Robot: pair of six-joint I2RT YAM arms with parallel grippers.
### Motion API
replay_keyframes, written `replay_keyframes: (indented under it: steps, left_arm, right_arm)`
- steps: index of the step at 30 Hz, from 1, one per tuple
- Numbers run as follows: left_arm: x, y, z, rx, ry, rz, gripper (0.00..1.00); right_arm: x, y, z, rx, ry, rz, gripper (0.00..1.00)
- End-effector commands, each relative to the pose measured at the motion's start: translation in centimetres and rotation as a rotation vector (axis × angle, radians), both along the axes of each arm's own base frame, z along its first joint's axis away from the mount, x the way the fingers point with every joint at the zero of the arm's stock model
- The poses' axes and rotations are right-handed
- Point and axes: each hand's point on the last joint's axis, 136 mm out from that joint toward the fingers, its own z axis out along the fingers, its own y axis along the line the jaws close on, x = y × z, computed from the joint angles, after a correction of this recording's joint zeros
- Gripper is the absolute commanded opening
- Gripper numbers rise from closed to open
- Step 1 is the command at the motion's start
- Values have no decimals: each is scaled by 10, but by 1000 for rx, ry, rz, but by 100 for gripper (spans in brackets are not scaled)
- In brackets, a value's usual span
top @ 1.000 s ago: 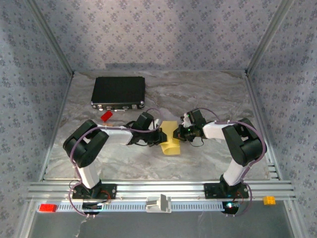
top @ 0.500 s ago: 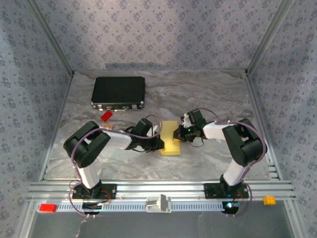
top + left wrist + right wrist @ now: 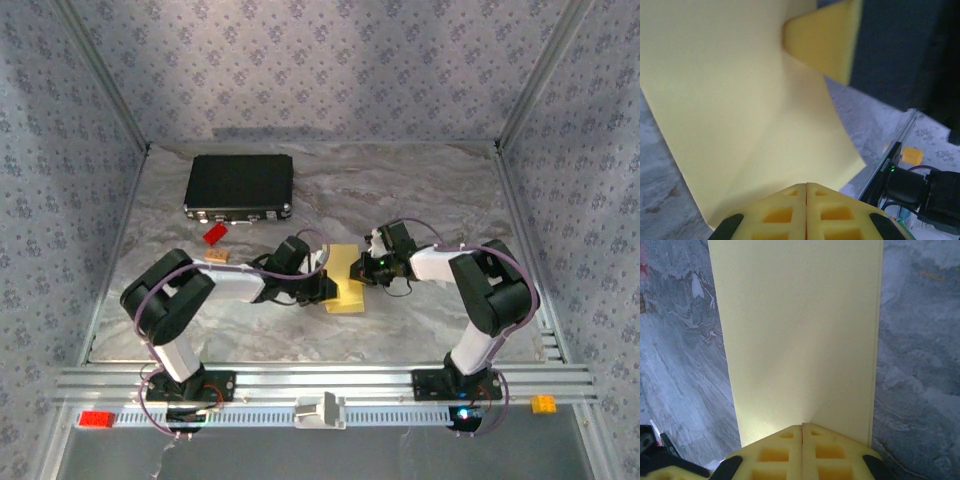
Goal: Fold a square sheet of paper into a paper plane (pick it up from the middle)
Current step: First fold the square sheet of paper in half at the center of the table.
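Left gripper (image 3: 326, 287) has shifted sideways, jaws pinched together on one edge of the square sheet of paper (image 3: 347, 284). Right gripper (image 3: 363, 268) stays clamped on the opposite edge. The sheet sits mid-table between them, flatter now, so probably a fold being laid down.

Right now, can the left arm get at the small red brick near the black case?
Probably not yet: the left gripper is shut on the square sheet of paper, which the right gripper pinches too. The small red brick itself lies uncovered, so letting go should free the way.
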Motion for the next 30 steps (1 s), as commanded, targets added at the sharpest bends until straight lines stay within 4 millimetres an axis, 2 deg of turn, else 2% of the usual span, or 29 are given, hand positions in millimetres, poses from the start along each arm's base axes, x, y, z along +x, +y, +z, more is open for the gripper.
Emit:
replay_keyframes:
  steps: [1,5,8,13,16,18,23,25,30]
  left_arm:
    - [-14,4,-21,34,42,-21,7]
    - [-25,21,-42,87,59,-15,7]
    - [-34,31,-48,108,63,-25,7]
    - [-46,43,-45,132,41,-56,8]
    - [-48,42,-35,110,19,-73,8]
    - [-43,39,-22,88,-13,-66,8]
    - [-12,29,17,47,-124,3,7]
    - [1,25,26,34,-144,26,7]
    - [26,18,19,26,-130,57,7]
  right_arm:
    - [-40,-36,-47,-193,177,-48,0]
    - [-41,-36,-48,-193,181,-49,0]
    - [-40,-36,-49,-195,180,-49,0]
    - [-40,-36,-49,-195,180,-48,0]
    - [-40,-36,-49,-195,179,-50,0]
    - [-41,-35,-49,-193,181,-48,0]
    - [-40,-35,-48,-190,180,-47,0]
    - [-40,-34,-48,-189,179,-46,0]
    - [-41,-34,-48,-191,179,-45,0]
